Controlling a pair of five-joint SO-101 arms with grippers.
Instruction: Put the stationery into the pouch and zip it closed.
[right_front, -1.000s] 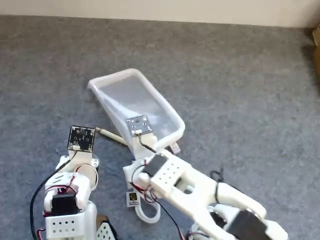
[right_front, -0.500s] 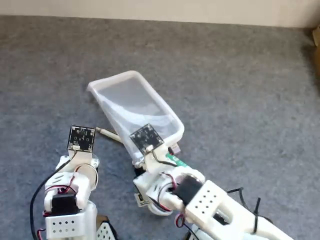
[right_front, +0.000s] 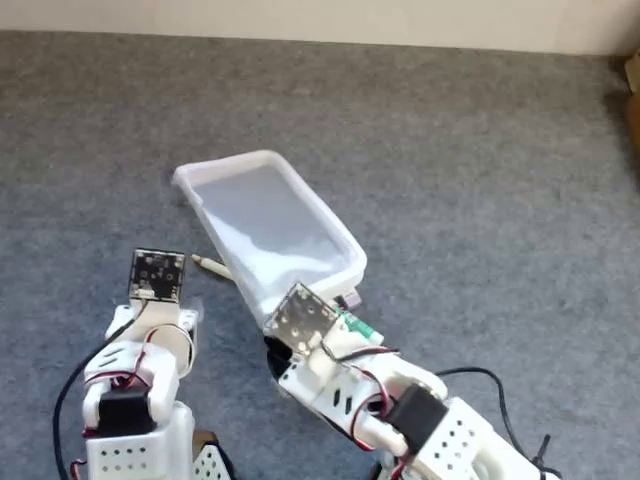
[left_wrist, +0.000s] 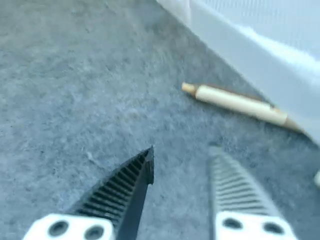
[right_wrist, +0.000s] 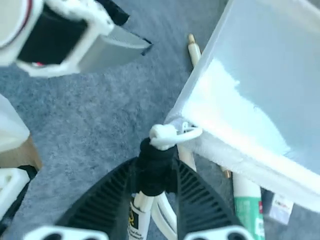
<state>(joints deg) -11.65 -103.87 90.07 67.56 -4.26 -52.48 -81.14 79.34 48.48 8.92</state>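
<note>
Pouch (right_front: 265, 215) lies flat on the carpet (right_front: 480, 150), barely shifted and apparently empty; the right arm has lifted a little, right gripper (right_wrist: 156, 167) clenched on the zip pull (right_wrist: 162, 134) at the pouch's near corner; probably still working the zip, filling not begun. Left gripper (left_wrist: 182, 155) released, above carpet near the pen (left_wrist: 240, 104). Count: one pouch; two grippers; one green-banded tube (right_wrist: 247, 205); one pen; one small labelled piece (right_wrist: 280, 207).

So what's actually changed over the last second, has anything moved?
The right gripper, shut on the zip pull, has lifted a little at the pouch's near end. The pouch seems to have slid slightly toward the robot's base at its far end. The left gripper opened wider over the carpet, and the pen lies beside the pouch as before.
</note>
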